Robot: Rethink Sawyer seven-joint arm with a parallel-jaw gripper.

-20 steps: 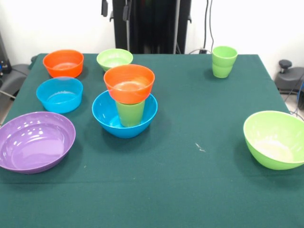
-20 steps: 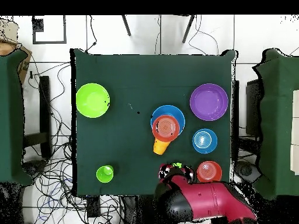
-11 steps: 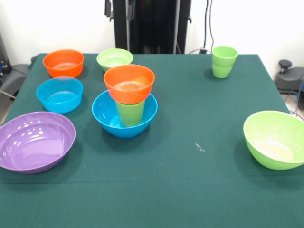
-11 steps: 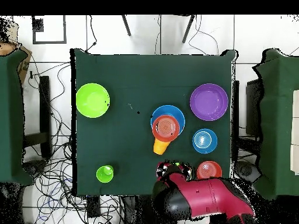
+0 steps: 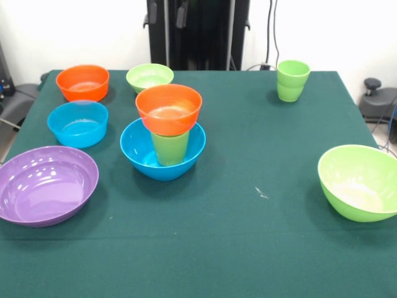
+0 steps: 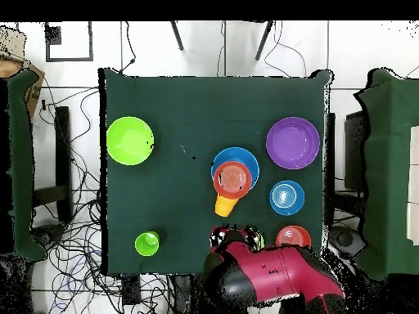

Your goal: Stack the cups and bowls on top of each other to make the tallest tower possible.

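Large purple plastic bowl (image 5: 46,184) sat far left, then light blue bowl (image 5: 77,123) and orange bowl (image 5: 82,82). Tower (image 5: 166,131) stood mid-table: blue bowl, green cup, orange bowl on top. Small lime bowl (image 5: 149,77) behind it. Gripper (image 5: 165,13) at top edge, fingers' state unclear. Green plastic cups (image 5: 292,80) nested far right-back; big lime bowl (image 5: 360,182) rightmost.

Bright, even light from above; soft shadows under the bowls (image 5: 164,148), glare on the purple bowl (image 5: 46,184). Focus seems slightly soft.
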